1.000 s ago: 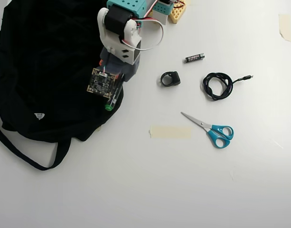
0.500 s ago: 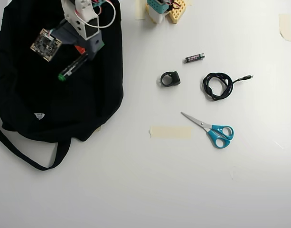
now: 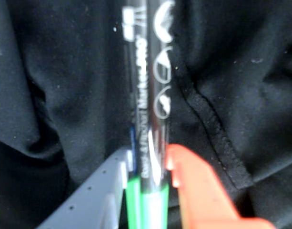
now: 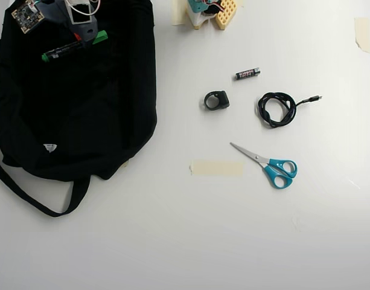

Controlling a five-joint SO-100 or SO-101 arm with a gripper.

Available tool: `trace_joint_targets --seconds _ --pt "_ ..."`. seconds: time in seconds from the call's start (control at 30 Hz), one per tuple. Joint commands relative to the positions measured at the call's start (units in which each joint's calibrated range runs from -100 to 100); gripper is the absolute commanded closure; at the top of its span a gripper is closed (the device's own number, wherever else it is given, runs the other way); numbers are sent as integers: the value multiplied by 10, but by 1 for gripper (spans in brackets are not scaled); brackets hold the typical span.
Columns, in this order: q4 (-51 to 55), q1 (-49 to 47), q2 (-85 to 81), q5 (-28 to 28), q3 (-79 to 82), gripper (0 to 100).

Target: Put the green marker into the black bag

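The green marker (image 4: 72, 48), a slim black barrel with green ends, lies slantwise over the top left of the black bag (image 4: 82, 121) in the overhead view. My gripper (image 4: 82, 40) is shut on it near its right end. In the wrist view the green marker (image 3: 146, 95) runs straight up the picture between the grey finger (image 3: 100, 195) and the orange finger (image 3: 196, 188), so the gripper (image 3: 148, 167) clamps its lower part. Behind it, the black bag (image 3: 246, 71) fills the view with folded fabric and a seam. Whether the marker touches the fabric I cannot tell.
On the white table right of the bag lie a small black battery (image 4: 247, 74), a black ring-shaped piece (image 4: 216, 100), a coiled black cable (image 4: 276, 109), blue-handled scissors (image 4: 270, 165) and a strip of tape (image 4: 216, 168). The arm's base (image 4: 204, 11) is at the top edge.
The arm has swung left and towards the top edge, carrying the marker from the bag's right edge to over its top left. The marker now lies closer to level.
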Motion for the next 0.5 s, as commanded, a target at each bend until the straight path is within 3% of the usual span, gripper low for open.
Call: trace_joint_targets --seconds 0.0,0.1,0.17,0.27,0.3,0.37,0.43,0.47 --pt "0 -4 -22 0 -7 75" --pt "0 -6 -22 4 -6 49" --pt "-1 -6 -22 4 0 37" --pt "1 -7 -22 2 1 33" --pt "2 -18 -26 3 1 38" --pt "2 -37 -33 3 -8 58" --pt "2 -77 -35 3 -12 92" --pt "19 -105 -36 -1 -40 97"
